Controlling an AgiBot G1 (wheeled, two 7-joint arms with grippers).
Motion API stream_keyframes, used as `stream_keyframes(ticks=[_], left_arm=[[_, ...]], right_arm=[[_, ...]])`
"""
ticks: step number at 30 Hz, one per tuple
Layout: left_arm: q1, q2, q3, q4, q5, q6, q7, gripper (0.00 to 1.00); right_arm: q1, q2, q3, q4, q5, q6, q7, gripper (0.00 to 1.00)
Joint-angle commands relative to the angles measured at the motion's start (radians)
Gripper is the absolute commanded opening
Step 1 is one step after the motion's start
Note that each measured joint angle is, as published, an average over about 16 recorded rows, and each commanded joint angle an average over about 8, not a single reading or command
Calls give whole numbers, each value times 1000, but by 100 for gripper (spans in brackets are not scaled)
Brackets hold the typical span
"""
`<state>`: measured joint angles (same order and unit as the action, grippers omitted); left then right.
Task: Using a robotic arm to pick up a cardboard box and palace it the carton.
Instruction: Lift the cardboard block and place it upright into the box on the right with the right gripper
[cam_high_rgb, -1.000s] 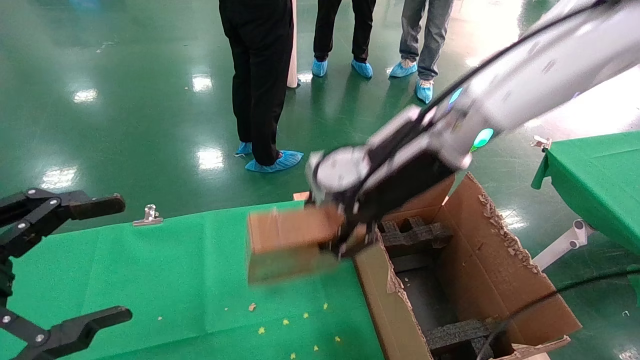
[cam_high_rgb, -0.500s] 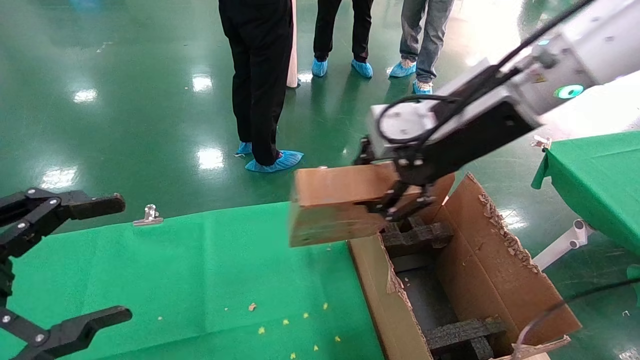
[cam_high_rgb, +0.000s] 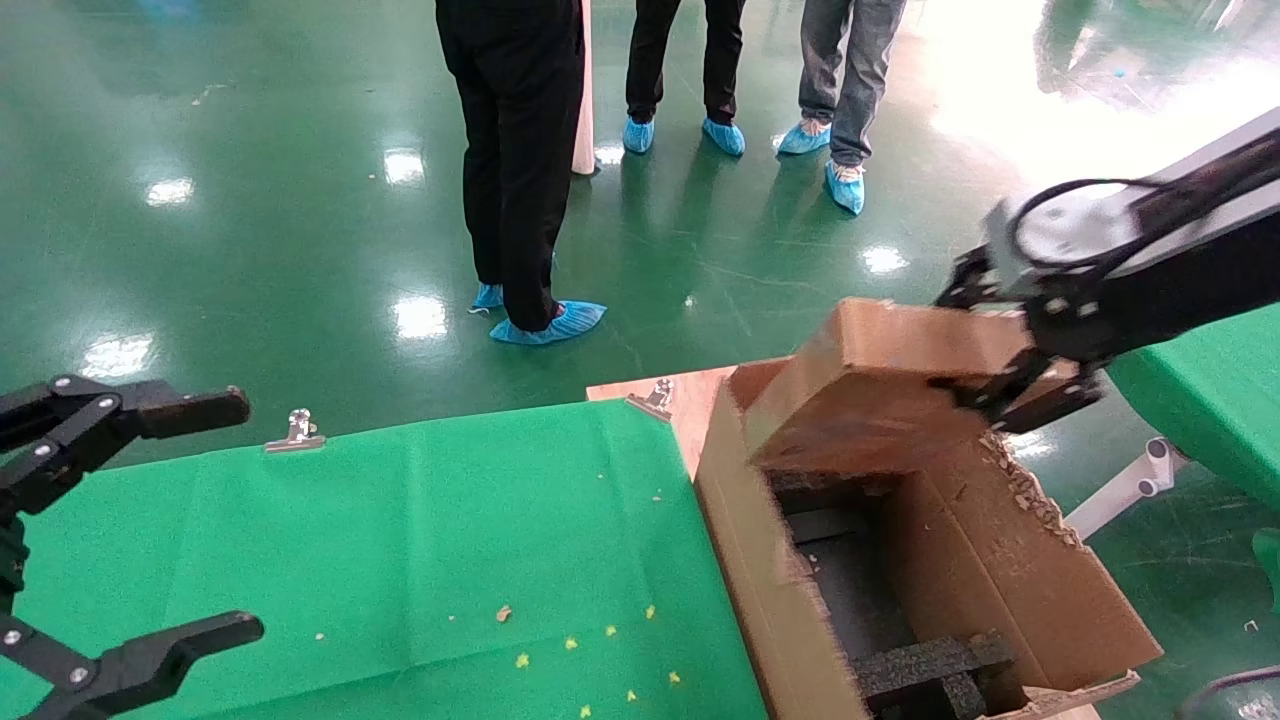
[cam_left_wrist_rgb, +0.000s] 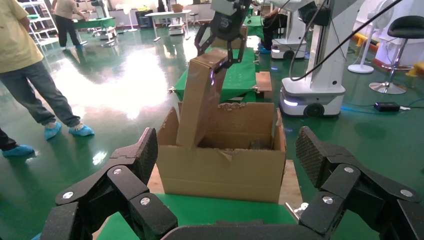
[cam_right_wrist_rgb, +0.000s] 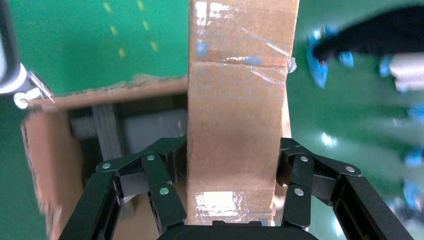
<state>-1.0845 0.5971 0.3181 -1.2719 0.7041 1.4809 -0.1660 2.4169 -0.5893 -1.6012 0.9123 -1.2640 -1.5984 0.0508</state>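
My right gripper (cam_high_rgb: 992, 352) is shut on the small brown cardboard box (cam_high_rgb: 880, 390), which hangs tilted over the far end of the carton (cam_high_rgb: 760, 560). In the right wrist view the taped cardboard box (cam_right_wrist_rgb: 235, 100) runs out between the right gripper's (cam_right_wrist_rgb: 232, 185) black fingers, with the carton (cam_right_wrist_rgb: 45, 150) below. The left wrist view shows the cardboard box (cam_left_wrist_rgb: 200, 100) slanting down to the carton's (cam_left_wrist_rgb: 220, 170) rim, its lower end hidden behind the near wall. My left gripper (cam_high_rgb: 215, 520) stays open and empty above the near left of the green table (cam_high_rgb: 400, 540).
Black foam blocks (cam_high_rgb: 930, 665) sit inside the carton. Metal clips (cam_high_rgb: 298, 430) hold the cloth at the table's far edge. Three people (cam_high_rgb: 520, 150) stand on the green floor beyond. Another green table (cam_high_rgb: 1200, 400) is at the right.
My right gripper has carried the cardboard box to the right, from over the table's edge to above the carton's far end. The left arm has not moved.
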Motion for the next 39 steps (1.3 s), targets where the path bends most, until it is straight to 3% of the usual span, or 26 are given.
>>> stream_keyframes(ticks=[1, 7, 15, 22, 30, 34, 39], left_arm=[[0, 0, 0, 0, 0, 0, 0, 100], [0, 0, 0, 0, 0, 0, 0, 100], [0, 0, 0, 0, 0, 0, 0, 100], [0, 0, 1, 0, -1, 0, 0, 100], [0, 0, 1, 0, -1, -1, 0, 100], [0, 0, 1, 0, -1, -1, 0, 100], [0, 0, 1, 1, -1, -1, 1, 100]], right_arm=[[45, 28, -41, -8, -12, 0, -4, 0], [113, 62, -161, -21, -1, 1, -18, 0], [129, 117, -296, -76, 30, 10, -49, 0], [108, 127, -359, -110, 45, 18, -62, 0], [102, 126, -360, -111, 45, 25, -57, 0], [73, 122, -366, -138, 65, 60, 35, 0], [1, 102, -387, -177, 97, 139, 291, 0]])
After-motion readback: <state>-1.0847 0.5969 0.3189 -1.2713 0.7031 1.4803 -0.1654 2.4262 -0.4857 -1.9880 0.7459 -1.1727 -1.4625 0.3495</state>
